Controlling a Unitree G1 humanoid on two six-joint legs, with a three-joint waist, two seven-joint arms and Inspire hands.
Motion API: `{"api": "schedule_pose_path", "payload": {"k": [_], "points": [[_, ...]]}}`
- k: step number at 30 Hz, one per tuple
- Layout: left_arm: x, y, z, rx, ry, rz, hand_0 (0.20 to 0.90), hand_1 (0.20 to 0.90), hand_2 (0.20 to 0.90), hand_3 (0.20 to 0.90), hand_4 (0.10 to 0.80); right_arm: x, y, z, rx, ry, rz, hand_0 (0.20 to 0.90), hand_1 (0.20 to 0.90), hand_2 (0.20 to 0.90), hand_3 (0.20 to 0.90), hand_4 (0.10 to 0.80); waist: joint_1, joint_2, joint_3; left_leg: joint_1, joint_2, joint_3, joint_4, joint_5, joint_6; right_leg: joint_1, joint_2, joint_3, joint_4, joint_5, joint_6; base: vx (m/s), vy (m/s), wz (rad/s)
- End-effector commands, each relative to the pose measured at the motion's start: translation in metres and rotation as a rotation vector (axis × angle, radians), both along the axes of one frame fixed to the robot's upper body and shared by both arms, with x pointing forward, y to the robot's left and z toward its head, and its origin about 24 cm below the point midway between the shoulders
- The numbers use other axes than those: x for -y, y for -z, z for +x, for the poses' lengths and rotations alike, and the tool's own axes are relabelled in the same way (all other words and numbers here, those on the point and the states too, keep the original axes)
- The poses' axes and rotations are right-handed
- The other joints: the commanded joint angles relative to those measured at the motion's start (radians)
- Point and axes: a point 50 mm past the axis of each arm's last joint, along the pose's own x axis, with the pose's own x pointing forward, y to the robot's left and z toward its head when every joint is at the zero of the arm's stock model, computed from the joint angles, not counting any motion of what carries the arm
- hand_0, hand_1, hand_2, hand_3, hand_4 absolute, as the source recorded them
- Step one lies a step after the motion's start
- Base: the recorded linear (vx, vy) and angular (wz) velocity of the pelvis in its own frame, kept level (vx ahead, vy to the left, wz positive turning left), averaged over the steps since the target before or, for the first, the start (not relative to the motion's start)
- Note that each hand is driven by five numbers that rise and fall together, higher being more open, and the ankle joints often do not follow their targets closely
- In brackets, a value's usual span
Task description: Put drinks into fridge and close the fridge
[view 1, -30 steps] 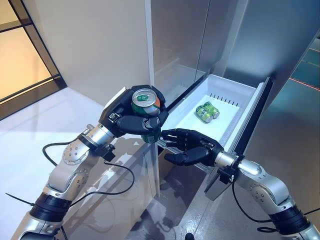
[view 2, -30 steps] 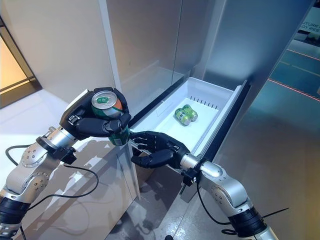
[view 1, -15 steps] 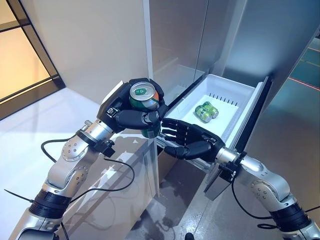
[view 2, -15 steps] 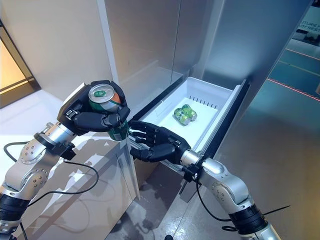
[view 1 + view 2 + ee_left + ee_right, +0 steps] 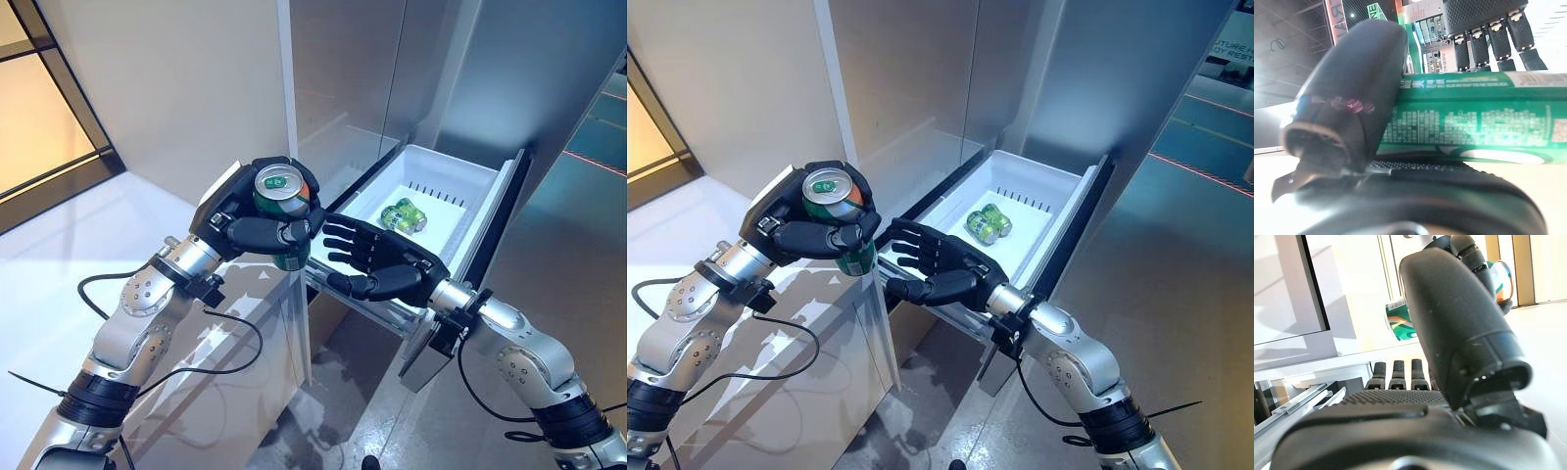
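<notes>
Behind left hand [image 5: 257,227], green can [image 5: 281,199], middle hidden.

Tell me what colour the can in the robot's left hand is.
The can is green with an orange patch, best seen in the left eye view.

left hand [image 5: 257,217]: fingers curled, raised | right hand [image 5: 377,266]: fingers spread, palm sideways

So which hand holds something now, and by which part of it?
The left hand holds the can upright, fingers and thumb curled round its side. The right hand is open beside it and holds nothing.
</notes>
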Motion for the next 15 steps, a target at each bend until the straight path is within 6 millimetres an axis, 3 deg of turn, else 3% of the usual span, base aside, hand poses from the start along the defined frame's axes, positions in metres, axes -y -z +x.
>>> {"api": "schedule_pose_path", "payload": {"k": [1,15], "points": [[0.005,-0.079,-0.005,0.366,0.063,-0.160,0.300,0.300,0.300,0.200,0.100,-0.018,-0.059,0.002,0.265,-0.125,0.094,0.900,0.900,0.900,0.900,0.800,0.003,-0.013,-0.105,-0.024,-0.014,0.118,-0.003,0.003,0.016,0.024,0.007,0.030,-0.003,-0.008,0.001,0.000,0.000,0.00],[0.053,-0.077,-0.014,0.317,0.332,-0.191,0.300,0.300,0.300,0.200,0.100,-0.053,-0.049,0.002,0.195,-0.239,0.057,0.900,0.900,0.900,0.900,0.800,0.007,-0.019,-0.102,-0.014,-0.016,0.118,-0.003,0.001,0.019,0.033,0.008,0.032,-0.003,-0.010,0.001,0.000,0.000,0.00]]}}
